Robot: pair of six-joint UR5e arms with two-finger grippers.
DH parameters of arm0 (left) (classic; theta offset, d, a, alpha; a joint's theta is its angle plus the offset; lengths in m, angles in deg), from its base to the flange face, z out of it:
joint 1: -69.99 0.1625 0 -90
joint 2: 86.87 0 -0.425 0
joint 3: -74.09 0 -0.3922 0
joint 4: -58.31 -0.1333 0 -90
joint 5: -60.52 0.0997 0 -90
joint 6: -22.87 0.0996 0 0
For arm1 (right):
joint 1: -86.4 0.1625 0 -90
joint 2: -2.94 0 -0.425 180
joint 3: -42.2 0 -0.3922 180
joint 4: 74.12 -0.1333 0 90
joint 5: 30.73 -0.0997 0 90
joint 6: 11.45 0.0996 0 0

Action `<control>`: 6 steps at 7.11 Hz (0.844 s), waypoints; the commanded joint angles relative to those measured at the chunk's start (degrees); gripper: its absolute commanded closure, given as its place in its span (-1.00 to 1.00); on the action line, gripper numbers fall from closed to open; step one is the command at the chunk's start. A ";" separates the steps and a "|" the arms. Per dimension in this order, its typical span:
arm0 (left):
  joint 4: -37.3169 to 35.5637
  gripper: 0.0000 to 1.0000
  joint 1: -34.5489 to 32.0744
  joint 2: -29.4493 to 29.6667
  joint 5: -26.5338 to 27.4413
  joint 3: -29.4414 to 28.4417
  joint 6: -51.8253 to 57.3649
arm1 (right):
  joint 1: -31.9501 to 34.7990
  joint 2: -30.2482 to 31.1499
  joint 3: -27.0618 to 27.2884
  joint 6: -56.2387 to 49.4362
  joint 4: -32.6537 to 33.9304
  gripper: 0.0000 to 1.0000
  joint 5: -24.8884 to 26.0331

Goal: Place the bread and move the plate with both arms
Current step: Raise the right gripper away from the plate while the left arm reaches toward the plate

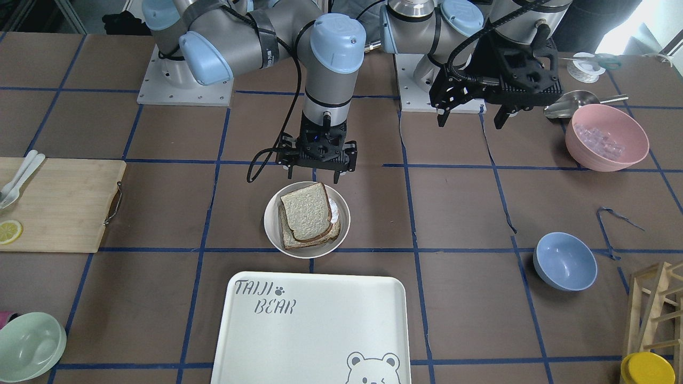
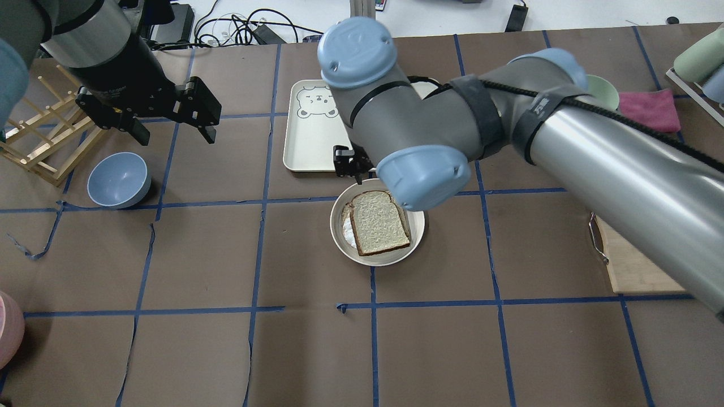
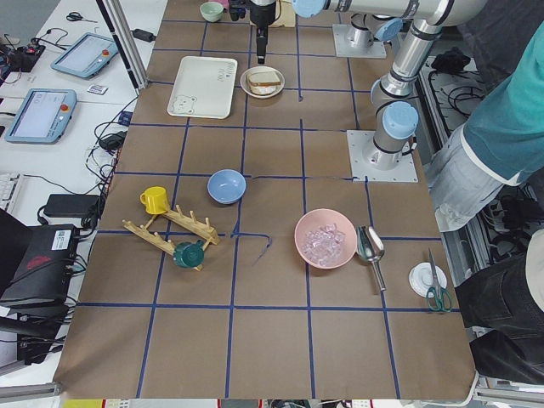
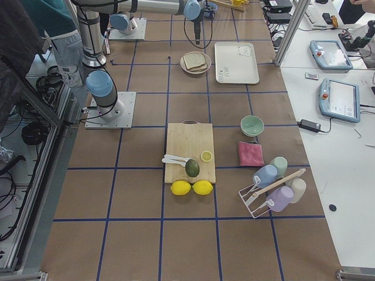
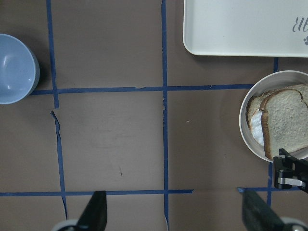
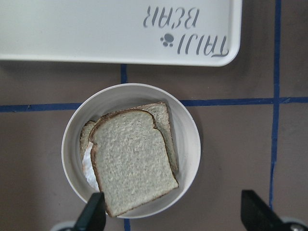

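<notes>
- Two slices are stacked on the plate (image 6: 120, 98). The dark-crusted bread (image 6: 132, 161) lies on top of a paler slice (image 6: 161, 113), with white filling showing at one edge. Bread step looks done.
- The right gripper (image 1: 315, 177) has its jaws spread wide and holds nothing. It hovers right above the plate with the bread directly below, and one finger (image 6: 94, 214) sits over the plate's rim in the wrist view.
- The left gripper (image 1: 471, 120) is also spread and empty, raised off the table. The plate is well apart from it, at the edge of its wrist view.
- Step in hand, my read: changeover from placing the bread to moving the plate.
- Moving the plate likely calls for both grippers to come down on opposite rims, pinch, and lift level so the stack doesn't slide. The left one has the longer way to go.
- The tray (image 1: 320, 330), just past the plate from the right gripper, is the probable target. Can't confirm.
- Surface: the table (image 1: 453, 213) is covered in brown paper with a blue tape grid, and some of the tape is torn.
- A blue bowl is the closer one to the left gripper and a pink bowl is farther from it. A cutting board (image 1: 58, 205) is well apart from the right gripper.
- Room: side benches with tablets (image 3: 38, 115) and cables. A person in teal (image 3: 501, 127) is beside the robot base.
</notes>
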State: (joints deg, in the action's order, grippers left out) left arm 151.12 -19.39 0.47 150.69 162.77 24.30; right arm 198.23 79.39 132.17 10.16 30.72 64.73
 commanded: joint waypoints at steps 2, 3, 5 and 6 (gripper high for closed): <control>0.09 -1.00 0.09 0.03 -0.35 0.52 0.42 | -12.40 1.93 -12.77 -19.54 -18.38 -1.00 -1.85; 0.09 -1.00 0.09 0.12 -0.52 0.61 0.42 | -14.51 4.73 -13.58 -22.46 -19.40 -1.00 -1.77; 0.18 -1.00 0.00 1.68 -1.13 1.05 0.25 | -16.90 7.39 -13.50 -28.52 -19.67 -1.00 -1.85; -0.52 -1.00 0.09 2.48 -4.53 4.45 -0.19 | -17.00 9.22 -13.15 -28.90 -19.84 -1.00 -1.85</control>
State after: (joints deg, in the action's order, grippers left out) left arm 151.08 -19.31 1.93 148.77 164.65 24.56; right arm 181.87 86.68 118.86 -16.91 11.16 62.88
